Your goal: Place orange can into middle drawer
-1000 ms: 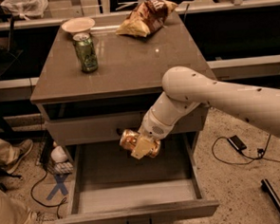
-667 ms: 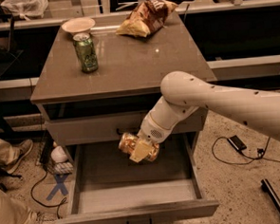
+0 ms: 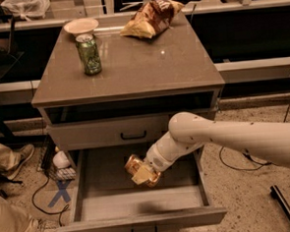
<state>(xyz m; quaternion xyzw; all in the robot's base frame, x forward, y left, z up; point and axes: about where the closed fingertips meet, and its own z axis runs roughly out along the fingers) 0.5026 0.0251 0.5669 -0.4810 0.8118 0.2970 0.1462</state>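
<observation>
My gripper (image 3: pixel 142 173) is shut on the orange can (image 3: pixel 136 166), a shiny orange-gold can held on its side. It hangs inside the open middle drawer (image 3: pixel 140 203), a little above the grey tray floor, near the drawer's centre. My white arm reaches in from the right. The drawer stands pulled far out, with its small dark handle at the front edge.
A green can (image 3: pixel 88 53), a white bowl (image 3: pixel 81 26) and a yellow-brown snack bag (image 3: pixel 151 17) stand on the cabinet top (image 3: pixel 146 63). The shut upper drawer front (image 3: pixel 106 132) is above. A person's legs and shoes (image 3: pixel 14 195) and cables are on the floor at left.
My gripper with the orange can has moved lower and a little left, deeper into the open drawer. Nothing else has moved.
</observation>
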